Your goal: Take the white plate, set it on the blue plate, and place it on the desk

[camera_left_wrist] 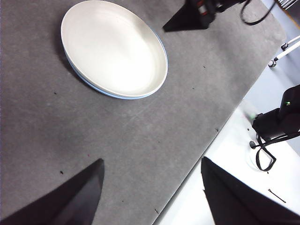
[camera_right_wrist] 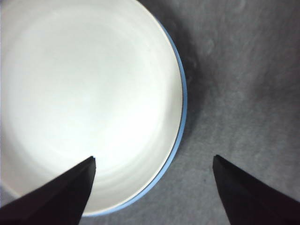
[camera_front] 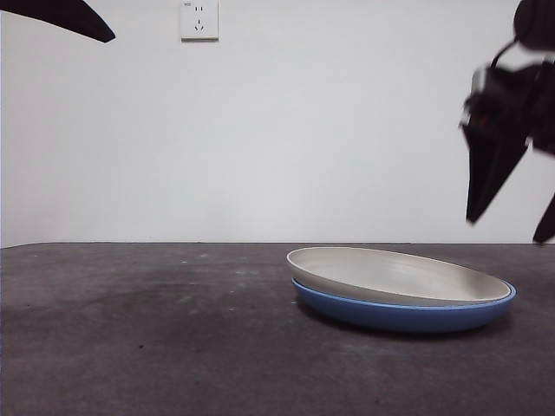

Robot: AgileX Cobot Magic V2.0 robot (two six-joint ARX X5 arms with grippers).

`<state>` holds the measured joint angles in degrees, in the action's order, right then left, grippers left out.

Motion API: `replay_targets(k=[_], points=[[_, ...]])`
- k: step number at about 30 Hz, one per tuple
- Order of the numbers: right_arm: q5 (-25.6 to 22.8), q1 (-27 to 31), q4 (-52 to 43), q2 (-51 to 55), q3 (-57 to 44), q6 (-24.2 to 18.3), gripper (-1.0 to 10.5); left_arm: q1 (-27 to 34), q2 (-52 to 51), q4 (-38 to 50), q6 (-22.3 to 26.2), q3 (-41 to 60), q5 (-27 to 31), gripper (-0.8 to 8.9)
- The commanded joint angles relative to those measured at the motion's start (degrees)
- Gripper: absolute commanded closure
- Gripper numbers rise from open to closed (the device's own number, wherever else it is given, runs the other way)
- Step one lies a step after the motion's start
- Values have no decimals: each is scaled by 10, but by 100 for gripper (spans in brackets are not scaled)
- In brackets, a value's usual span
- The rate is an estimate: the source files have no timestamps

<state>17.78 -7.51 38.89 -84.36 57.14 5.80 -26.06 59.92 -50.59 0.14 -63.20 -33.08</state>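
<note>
The white plate rests inside the blue plate on the right half of the desk, tilted a little with its left rim higher. My right gripper hangs open above the stack's right edge, touching nothing. In the right wrist view its open jaws straddle the white plate's edge and the thin blue plate rim. My left gripper is open and empty, high and well away from the white plate; it shows only as a black tip.
A wall socket sits on the white wall behind. In the left wrist view the desk's edge runs near my left gripper; beyond it lie a black device with cables and a stand leg.
</note>
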Motion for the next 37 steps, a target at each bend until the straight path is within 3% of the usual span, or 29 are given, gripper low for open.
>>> replay_targets(k=[1,8,27,37], points=[[1,-2,-18,-40,9,-7,559,-3,4,5,7,-4,-4,479],[2,-2,-49,-93,9,-6,604,-3,4,6,7,-4,-4,479],[-3,-2,-75,-125,9,-5,933,-3,4,8,7,-4,-4,479],[-2,-2,-76,-103,9,0,935,-3,4,7,7,-4,-4,479]])
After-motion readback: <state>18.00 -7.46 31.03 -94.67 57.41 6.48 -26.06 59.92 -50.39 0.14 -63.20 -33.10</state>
